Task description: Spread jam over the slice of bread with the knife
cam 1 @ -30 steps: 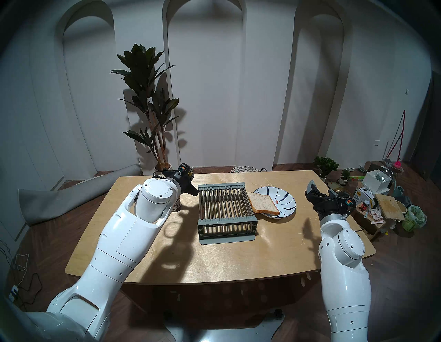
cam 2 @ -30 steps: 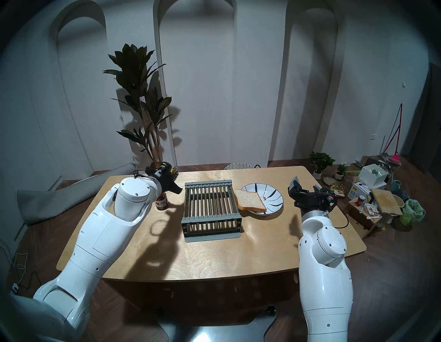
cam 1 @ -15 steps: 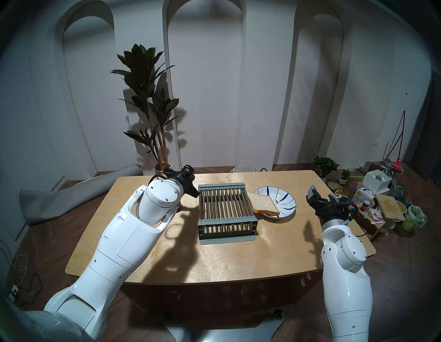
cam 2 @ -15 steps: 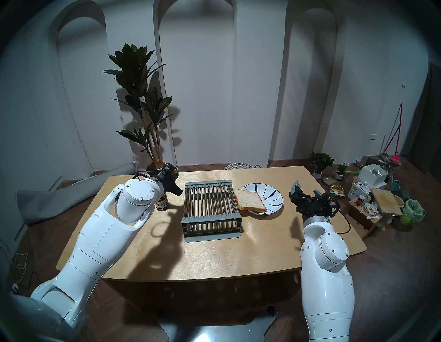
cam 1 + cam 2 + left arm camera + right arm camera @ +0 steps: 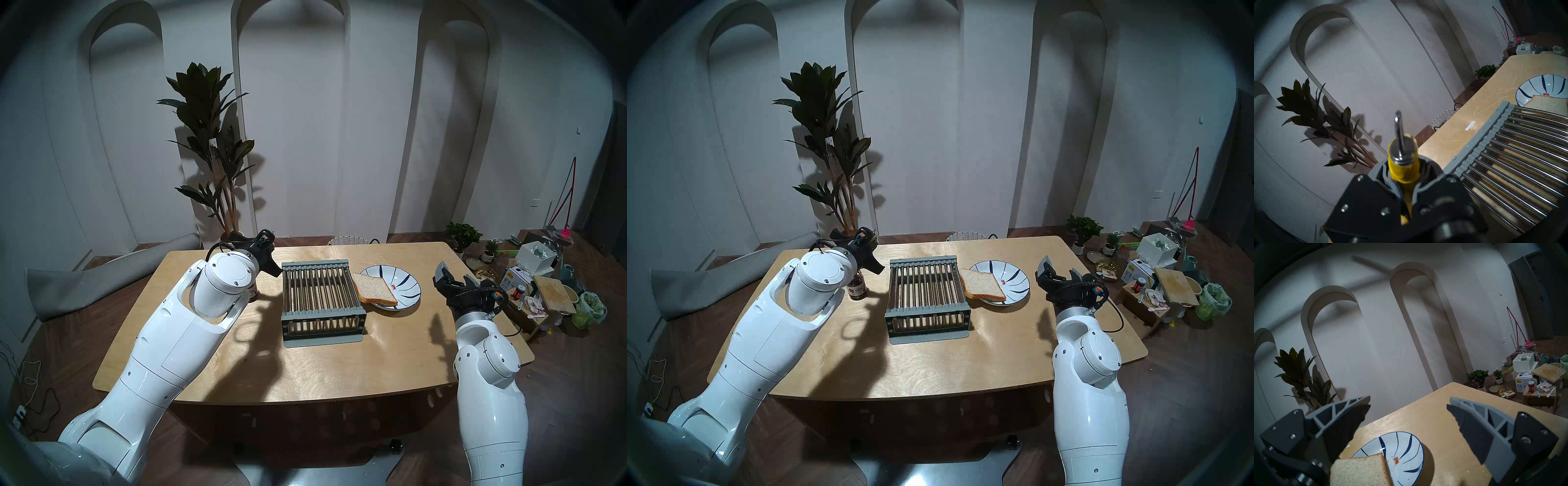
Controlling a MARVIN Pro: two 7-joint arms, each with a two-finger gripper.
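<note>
The jam [image 5: 857, 287] sits in its small glass jar on the table [image 5: 305, 366], just left of the grey rack [image 5: 322, 298] and right under the left wrist, and it is now the thing the work turns on. The knife [image 5: 1403, 162] is clamped by its yellow handle in the left claw [image 5: 1404, 188], the handle's metal loop pointing up and the blade down at the jar. Over the last second the left wrist has lifted and swung back a little, so more of the jar's label and red contents show in the head view than before; that reads as the arm drawing the blade up from the jar. Whether the jar is open is hard to tell from here, since the wrist hides its top. The slice of bread [image 5: 373, 288] lies on the left side of the blue-striped plate [image 5: 407, 288], its near-left corner overhanging toward the rack, and its face is bare. Only a small red speck [image 5: 1396, 459] sits on the plate beside the crust, so spreading has hardly begun. The right claw [image 5: 1408, 410] hangs spread wide and empty just right of the plate, having barely shifted.
</note>
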